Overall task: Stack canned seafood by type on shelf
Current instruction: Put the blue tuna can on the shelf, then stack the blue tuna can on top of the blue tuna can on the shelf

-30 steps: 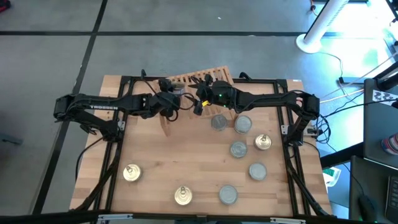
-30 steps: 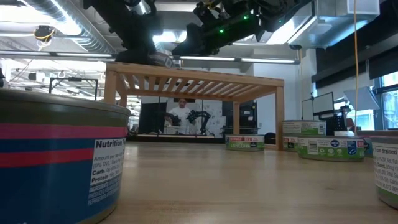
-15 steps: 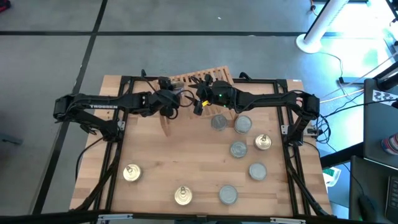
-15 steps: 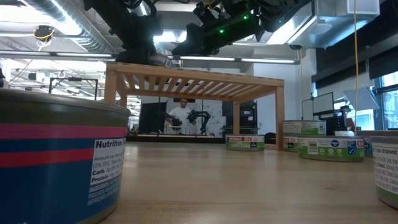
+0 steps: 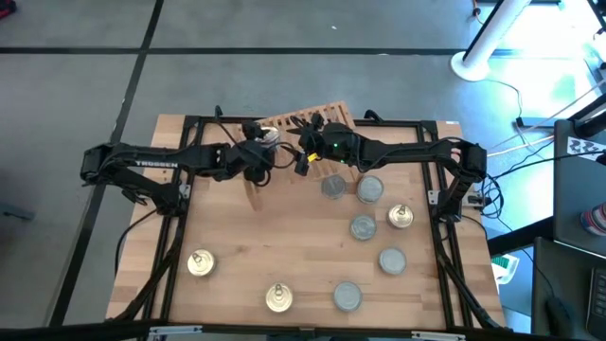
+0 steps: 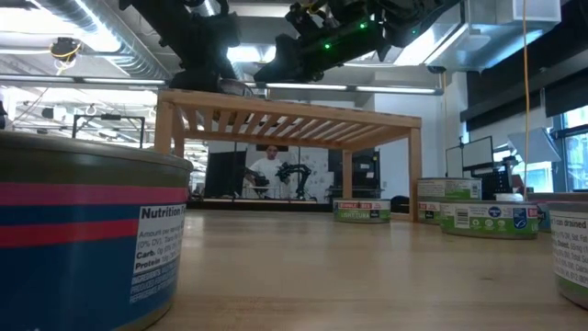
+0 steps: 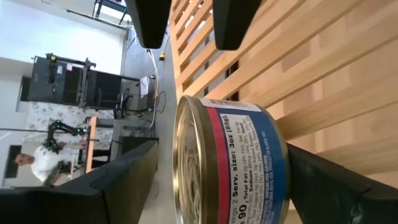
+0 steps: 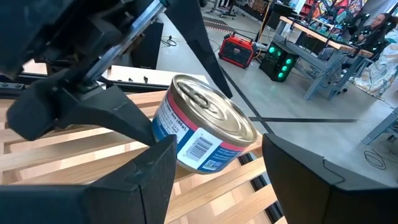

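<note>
The left gripper's [image 7: 217,186] fingers [image 7: 112,186] stand spread, clear of the gold-topped tin [image 7: 227,163] resting between them on the shelf [image 7: 323,74], with the right gripper [image 8: 211,168] parted just beside it.

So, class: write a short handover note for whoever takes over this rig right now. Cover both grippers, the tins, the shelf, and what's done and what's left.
Left gripper: open, over the shelf, with fingers either side of a gold-topped tin standing on the slats.
Right gripper: open and empty, over the shelf facing that tin.
Done: one tin is on the shelf.
Left: eight tins on the table, three gold-topped and five silver-topped. Nothing is stacked yet.
</note>
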Available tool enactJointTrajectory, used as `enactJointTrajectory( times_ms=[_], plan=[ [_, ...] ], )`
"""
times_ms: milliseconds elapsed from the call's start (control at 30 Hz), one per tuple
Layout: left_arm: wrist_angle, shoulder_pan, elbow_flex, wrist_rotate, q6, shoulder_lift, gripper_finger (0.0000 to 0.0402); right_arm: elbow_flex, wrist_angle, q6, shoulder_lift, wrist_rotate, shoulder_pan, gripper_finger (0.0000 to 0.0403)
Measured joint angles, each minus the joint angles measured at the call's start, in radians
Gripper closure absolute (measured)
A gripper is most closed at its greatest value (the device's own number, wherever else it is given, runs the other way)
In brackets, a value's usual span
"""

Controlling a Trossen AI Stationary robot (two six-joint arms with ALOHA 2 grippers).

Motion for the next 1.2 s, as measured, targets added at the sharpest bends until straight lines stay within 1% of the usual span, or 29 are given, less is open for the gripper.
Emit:
enactJointTrajectory(
  times_ms=[400, 600, 767, 1000, 1067, 1200],
  plan=[
    [0.014, -0.032, 0.000, 0.000, -0.091, -0.029, 0.0078, 0.000, -0.004, 0.000, 0.000, 0.000, 0.000, 0.0166],
    [-0.005, -0.033, 0.000, 0.022, -0.186, -0.045, 0.0078, 0.000, -0.013, 0.000, 0.000, 0.000, 0.000, 0.0166],
    [-0.019, -0.035, 0.000, 0.037, -0.237, -0.049, 0.0078, 0.000, -0.027, 0.000, 0.000, 0.000, 0.000, 0.0166],
    [-0.015, -0.089, 0.000, 0.037, -0.246, -0.050, 0.0078, 0.000, -0.028, 0.000, 0.000, 0.000, 0.000, 0.0166],
    [-0.016, -0.120, 0.000, 0.013, -0.247, -0.052, 0.0078, 0.000, -0.028, 0.000, 0.000, 0.000, 0.000, 0.0166],
    [-0.018, -0.193, 0.000, -0.072, -0.248, -0.059, 0.0078, 0.000, -0.028, 0.000, 0.000, 0.000, 0.000, 0.0166]
  ],
)
